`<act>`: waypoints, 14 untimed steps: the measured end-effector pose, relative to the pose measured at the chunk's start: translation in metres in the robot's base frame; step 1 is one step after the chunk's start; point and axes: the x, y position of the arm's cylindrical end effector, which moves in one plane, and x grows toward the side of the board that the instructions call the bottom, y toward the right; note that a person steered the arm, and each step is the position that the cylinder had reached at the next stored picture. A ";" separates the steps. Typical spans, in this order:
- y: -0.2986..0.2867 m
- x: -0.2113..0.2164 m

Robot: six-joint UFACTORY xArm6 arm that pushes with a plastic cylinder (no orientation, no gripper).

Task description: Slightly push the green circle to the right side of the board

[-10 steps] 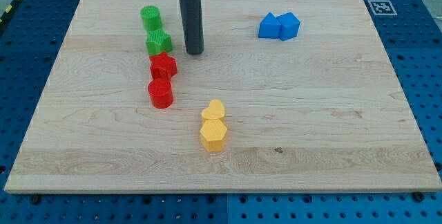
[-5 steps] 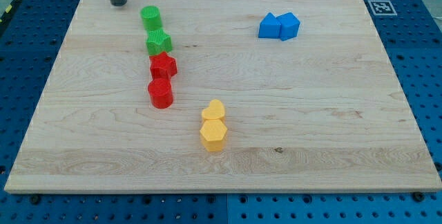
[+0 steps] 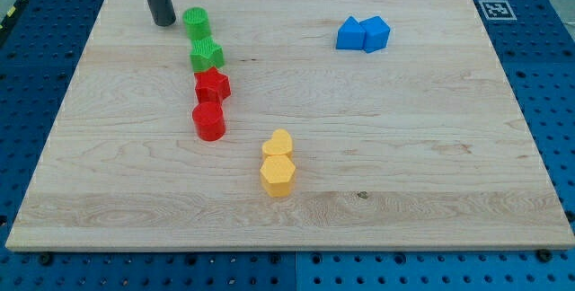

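Observation:
The green circle (image 3: 196, 22) stands near the board's top left. My tip (image 3: 164, 22) is just left of it, with a small gap between them. A second green block (image 3: 207, 55), star-like in shape, sits right below the circle.
A red star-like block (image 3: 213, 84) and a red circle (image 3: 208, 121) continue the column downward. Two yellow blocks (image 3: 278, 143) (image 3: 278, 174) lie near the board's middle bottom. Two blue blocks (image 3: 350, 34) (image 3: 375, 33) sit together at the top right. The wooden board (image 3: 431, 147) has a tag (image 3: 491, 8) beyond its top right corner.
My tip moved from right of the green blocks to the top left corner, then down and right to sit just left of the green circle. No block has moved.

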 end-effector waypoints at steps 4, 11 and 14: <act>0.020 0.000; 0.028 0.014; 0.026 -0.005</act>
